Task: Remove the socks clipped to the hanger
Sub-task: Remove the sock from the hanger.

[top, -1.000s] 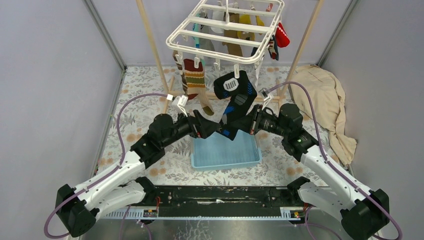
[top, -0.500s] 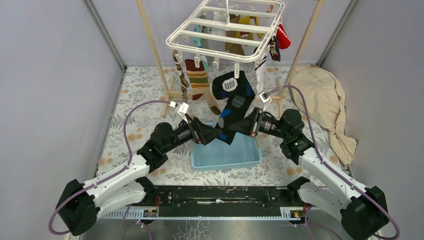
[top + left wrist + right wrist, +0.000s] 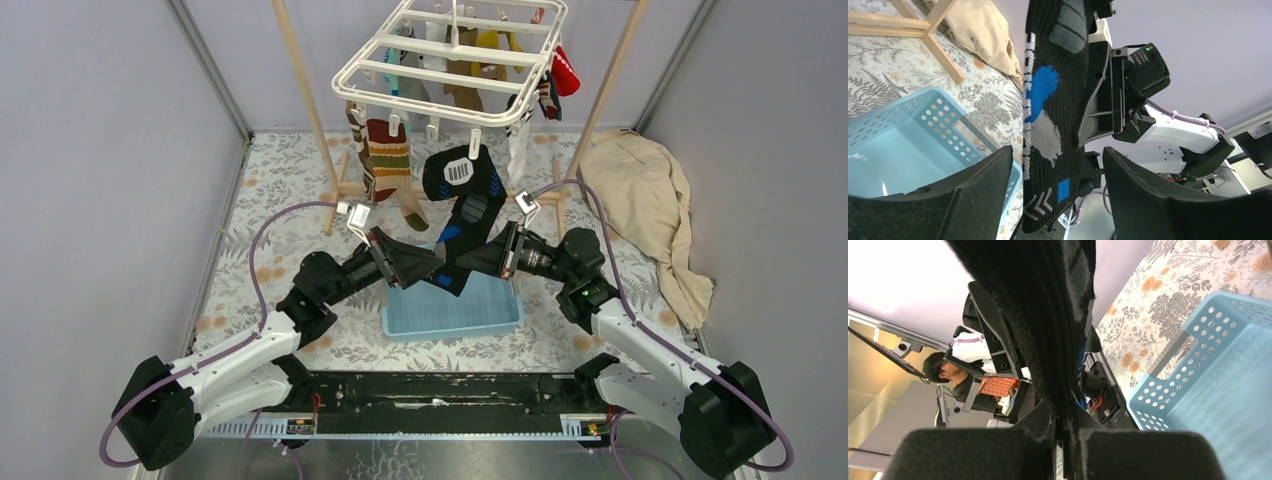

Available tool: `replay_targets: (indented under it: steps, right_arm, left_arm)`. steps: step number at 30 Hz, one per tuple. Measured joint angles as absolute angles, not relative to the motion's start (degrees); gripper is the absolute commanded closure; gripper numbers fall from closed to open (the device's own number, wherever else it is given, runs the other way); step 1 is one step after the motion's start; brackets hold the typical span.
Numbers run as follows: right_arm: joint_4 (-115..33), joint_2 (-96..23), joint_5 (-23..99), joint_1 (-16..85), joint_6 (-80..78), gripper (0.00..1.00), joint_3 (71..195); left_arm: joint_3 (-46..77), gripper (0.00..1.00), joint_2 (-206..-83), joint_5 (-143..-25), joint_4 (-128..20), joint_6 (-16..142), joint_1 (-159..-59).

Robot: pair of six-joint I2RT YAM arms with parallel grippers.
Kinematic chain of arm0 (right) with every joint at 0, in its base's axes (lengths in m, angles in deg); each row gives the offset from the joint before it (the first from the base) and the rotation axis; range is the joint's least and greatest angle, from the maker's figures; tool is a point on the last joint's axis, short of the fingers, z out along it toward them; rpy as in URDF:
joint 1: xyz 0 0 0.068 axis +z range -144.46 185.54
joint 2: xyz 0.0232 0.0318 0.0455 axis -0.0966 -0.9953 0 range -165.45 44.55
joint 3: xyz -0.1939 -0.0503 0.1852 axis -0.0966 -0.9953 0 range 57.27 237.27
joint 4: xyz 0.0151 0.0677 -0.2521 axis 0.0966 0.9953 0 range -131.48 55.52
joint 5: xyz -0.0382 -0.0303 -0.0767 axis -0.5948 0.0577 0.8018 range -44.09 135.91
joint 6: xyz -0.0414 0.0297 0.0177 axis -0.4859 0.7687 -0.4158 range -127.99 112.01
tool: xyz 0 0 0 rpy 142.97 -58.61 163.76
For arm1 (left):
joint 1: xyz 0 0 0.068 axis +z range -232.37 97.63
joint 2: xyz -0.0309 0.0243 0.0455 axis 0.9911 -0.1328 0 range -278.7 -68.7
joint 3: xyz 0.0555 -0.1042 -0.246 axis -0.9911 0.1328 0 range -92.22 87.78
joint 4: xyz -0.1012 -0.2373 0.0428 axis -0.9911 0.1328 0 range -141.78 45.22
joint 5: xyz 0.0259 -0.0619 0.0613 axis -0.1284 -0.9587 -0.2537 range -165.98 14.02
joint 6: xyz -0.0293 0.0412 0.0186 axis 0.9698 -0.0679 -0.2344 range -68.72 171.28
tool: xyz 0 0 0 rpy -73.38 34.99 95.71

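The white hanger (image 3: 450,62) hangs at the top with several socks clipped under it, among them a brown-striped one (image 3: 392,160) and a red one (image 3: 565,70). A black sock (image 3: 465,190) with blue and grey patches hangs from a front clip, stretched down over the basket. My right gripper (image 3: 472,260) is shut on its lower part; the right wrist view shows the jaws (image 3: 1065,440) pinching the black fabric (image 3: 1048,315). My left gripper (image 3: 430,268) is open on the sock's other side. In the left wrist view the sock (image 3: 1053,125) hangs between the spread fingers (image 3: 973,200), not touching them.
A light blue perforated basket (image 3: 500,318) sits on the flowered table under both grippers, also in the wrist views (image 3: 908,145) (image 3: 1208,380). A beige cloth (image 3: 645,200) lies at the right. Pale wooden rack poles (image 3: 305,100) stand behind, with side walls close by.
Both arms have shifted slightly, and the right gripper still holds the black sock over the basket. The left gripper stays open beside the sock. The hanger has swung slightly.
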State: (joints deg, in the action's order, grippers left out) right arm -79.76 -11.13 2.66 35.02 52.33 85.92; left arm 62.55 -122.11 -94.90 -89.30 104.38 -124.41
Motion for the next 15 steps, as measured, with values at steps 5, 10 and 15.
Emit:
replay_targets:
  steps: [5,10,15]
  right_arm:
    - [-83.28,-12.59,2.64,35.02,53.81,0.99,84.98]
    - [-86.12,-14.15,2.09,35.02,55.15,0.99,83.97]
    - [-87.52,-15.52,1.64,35.02,55.48,0.94,83.86]
  left_arm:
    - [62.99,0.42,-122.54,-95.59,-91.4,105.06,-124.7]
    - [64.28,0.59,-123.39,-96.19,-92.47,105.8,-124.76]
    - [64.52,0.96,-124.51,-96.69,-92.65,106.15,-124.78]
